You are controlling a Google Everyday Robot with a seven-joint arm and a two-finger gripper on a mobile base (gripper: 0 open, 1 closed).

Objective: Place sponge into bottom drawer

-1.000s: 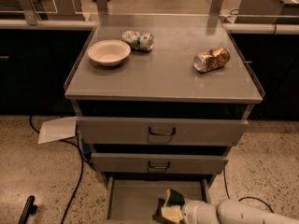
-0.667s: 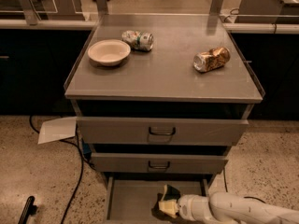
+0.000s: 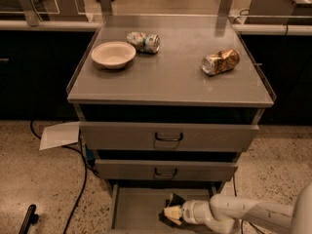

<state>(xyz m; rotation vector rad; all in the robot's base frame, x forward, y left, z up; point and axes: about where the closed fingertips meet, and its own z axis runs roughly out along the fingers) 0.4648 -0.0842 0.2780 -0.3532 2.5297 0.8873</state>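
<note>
Although the sponge [image 3: 171, 212] was not yet lying free, the task looked to be at its last step, the placing itself. The arm came in low from the right of the cabinet, and the gripper [image 3: 175, 212] sat within the pulled-out bottom drawer [image 3: 134, 203], right of the tray's middle and toward its front. Its 2 fingers appeared clenched on the sponge, which showed as a pale yellow block at the very tip of the pincer, with a dark patch, probably the scouring face, just above and beside it. Whether the sponge touched the grey floor or hung just over it, I could not tell. The next move, as I judged it, called for lowering the sponge to the floor if any gap was left. The fingers would then have to let go and the arm draw back without dragging the sponge along or knocking the thin side walls.
</note>
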